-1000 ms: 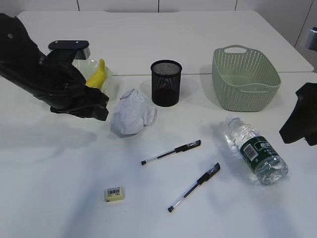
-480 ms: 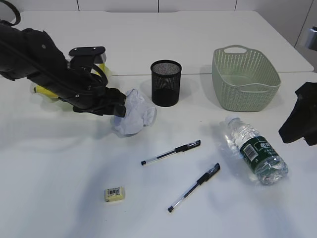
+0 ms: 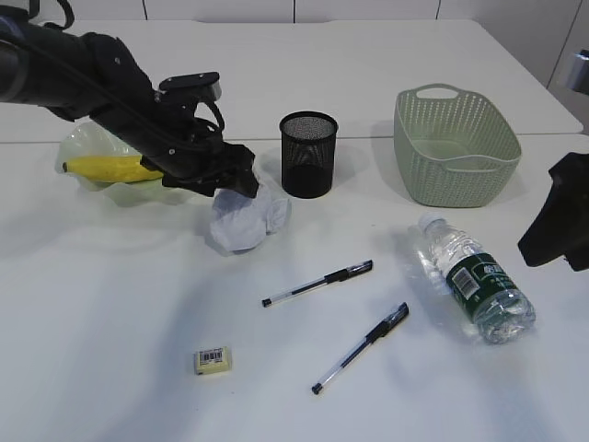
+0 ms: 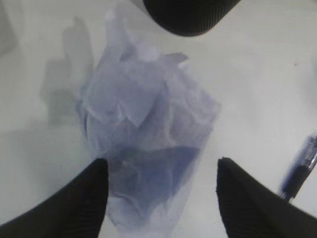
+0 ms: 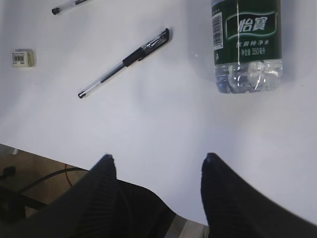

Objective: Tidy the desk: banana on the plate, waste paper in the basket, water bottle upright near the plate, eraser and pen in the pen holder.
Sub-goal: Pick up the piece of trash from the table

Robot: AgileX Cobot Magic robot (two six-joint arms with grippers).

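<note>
Fingers (image 4: 64, 208) of the left arm hover over the waste paper (image 4: 148, 134), parted, not yet gripping. Banana (image 3: 106, 168) lies on the plate (image 3: 83, 143); bottle (image 3: 474, 287), pens (image 3: 317, 283), eraser (image 3: 213, 359) remain on the table (image 3: 110, 304).

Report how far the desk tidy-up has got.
Done: the banana lies on the plate. In hand: the left gripper hangs open above the waste paper, not gripping it. Left: paper to the basket, the lying water bottle upright, eraser and two pens into the pen holder.
</note>
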